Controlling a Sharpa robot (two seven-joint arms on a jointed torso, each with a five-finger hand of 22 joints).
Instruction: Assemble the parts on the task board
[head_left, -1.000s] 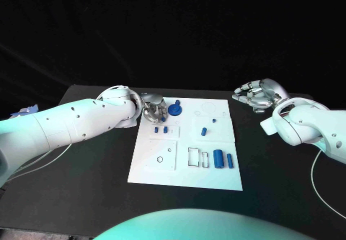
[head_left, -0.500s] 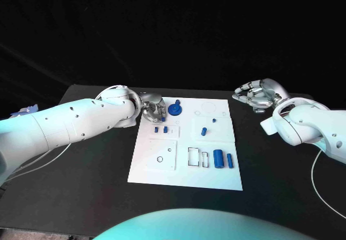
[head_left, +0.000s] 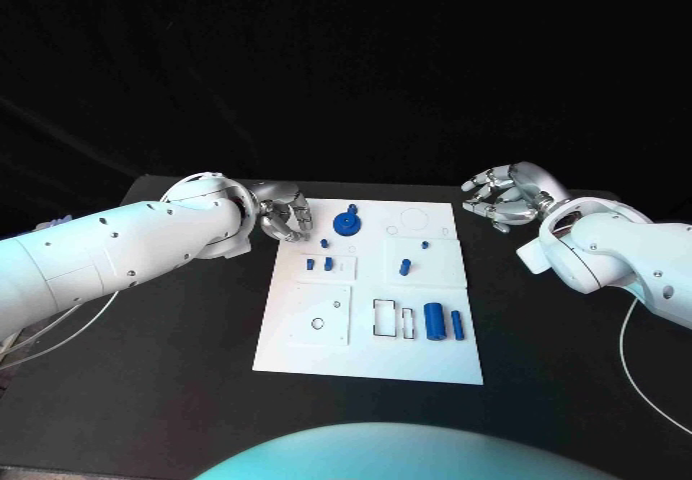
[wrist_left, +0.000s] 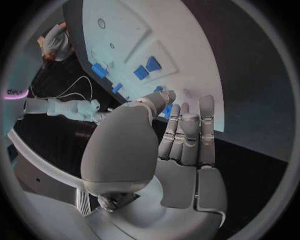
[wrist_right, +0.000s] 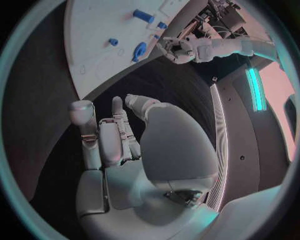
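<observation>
One task board (head_left: 366, 335), about nine blue parts (head_left: 434, 321) — left hand (head_left: 286, 215) and right hand (head_left: 499, 203) both empty, fingers loosely apart.

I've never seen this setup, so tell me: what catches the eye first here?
The white task board lies mid-table, dotted with small blue parts; the largest, a round blue knob, stands near its far edge. The left hand hovers at the board's far left corner, holding nothing, and the right hand hangs off its far right side.
</observation>
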